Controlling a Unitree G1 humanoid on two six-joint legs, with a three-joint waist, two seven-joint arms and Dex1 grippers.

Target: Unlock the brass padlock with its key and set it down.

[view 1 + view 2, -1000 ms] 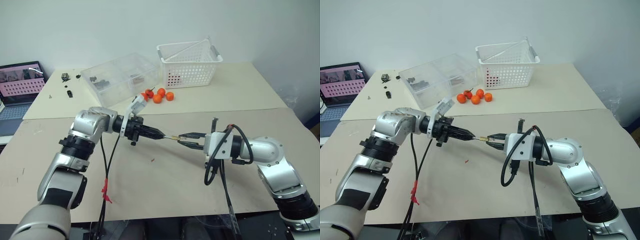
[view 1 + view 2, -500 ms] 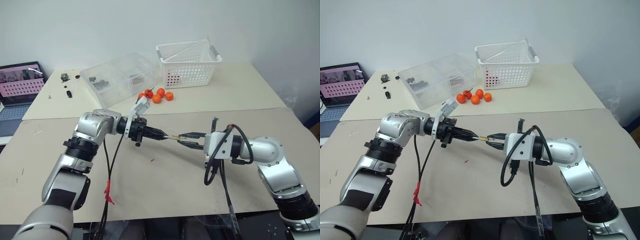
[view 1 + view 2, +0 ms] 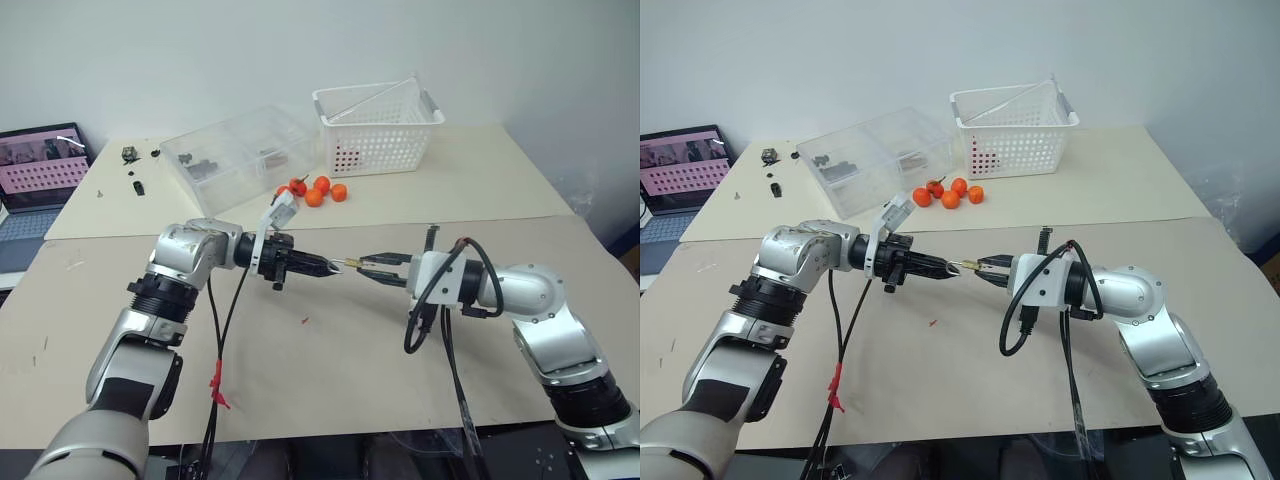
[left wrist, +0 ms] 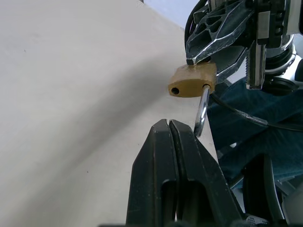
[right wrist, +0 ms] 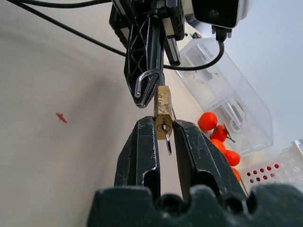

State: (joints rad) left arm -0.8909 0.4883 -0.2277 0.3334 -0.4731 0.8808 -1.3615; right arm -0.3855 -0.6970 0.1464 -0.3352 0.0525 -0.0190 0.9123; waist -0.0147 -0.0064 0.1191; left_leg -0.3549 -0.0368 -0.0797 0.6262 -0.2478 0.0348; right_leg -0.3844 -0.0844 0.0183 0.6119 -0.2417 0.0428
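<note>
We see the right gripper (image 5: 163, 137) clamped on the body of the brass padlock (image 5: 163, 113), holding it in the air above the table (image 3: 330, 370), between the two arms. In the right wrist view the key (image 5: 165, 135) sits in the keyhole, with its ring hanging between the fingers. The left gripper (image 4: 169, 126) is clenched tight, its tips just beside the silvery shackle (image 4: 202, 111); whether they touch it we cannot tell. The shackle is hooked open, one leg free of the body.

Further back, a clear plastic box (image 3: 245, 155) holds a few small dark parts, and the white basket (image 3: 378, 128) has a loose handle lying across it. Small orange fruits (image 3: 318, 190) lie on the table between them, and a laptop (image 3: 35, 175) stands at the left edge.
</note>
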